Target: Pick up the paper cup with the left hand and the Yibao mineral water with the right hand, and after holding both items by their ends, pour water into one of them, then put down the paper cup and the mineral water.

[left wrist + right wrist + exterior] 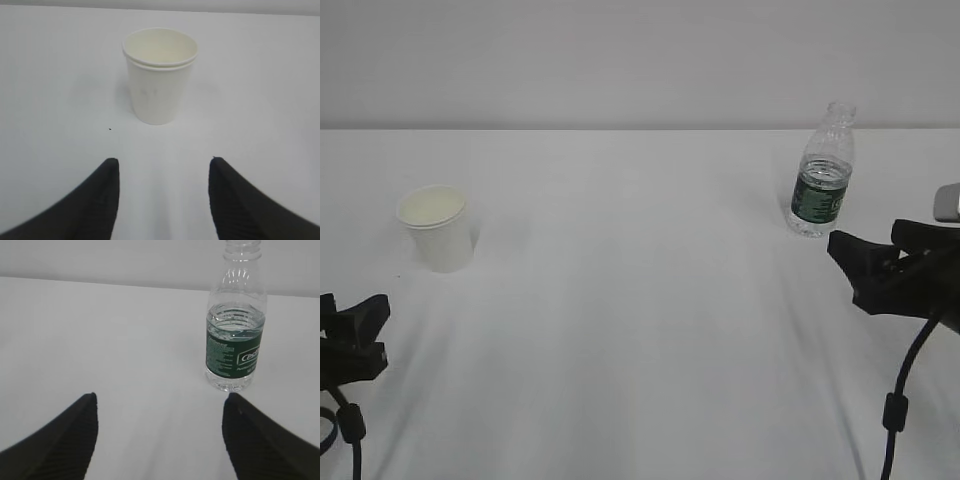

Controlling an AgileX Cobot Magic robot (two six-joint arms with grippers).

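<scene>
Two claws are sitting wide and empty: the left hand (164,200) is facing the upright paper cup (160,75) dead ahead, while the right hand (160,440) is finding the Yibao mineral water (235,335) ahead, off to its right.

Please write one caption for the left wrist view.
Open black tool facing an upright small white paper cup on a white table.

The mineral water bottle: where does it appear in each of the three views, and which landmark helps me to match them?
Exterior view: the mineral water bottle stands upright at the far right of the white table, beyond the right gripper.
Left wrist view: not in it; only the paper cup shows.
Right wrist view: upright at upper right, ahead of the gripper's right finger.
Shared landmark: the white table, whose far edge meets the wall in every view.
</scene>
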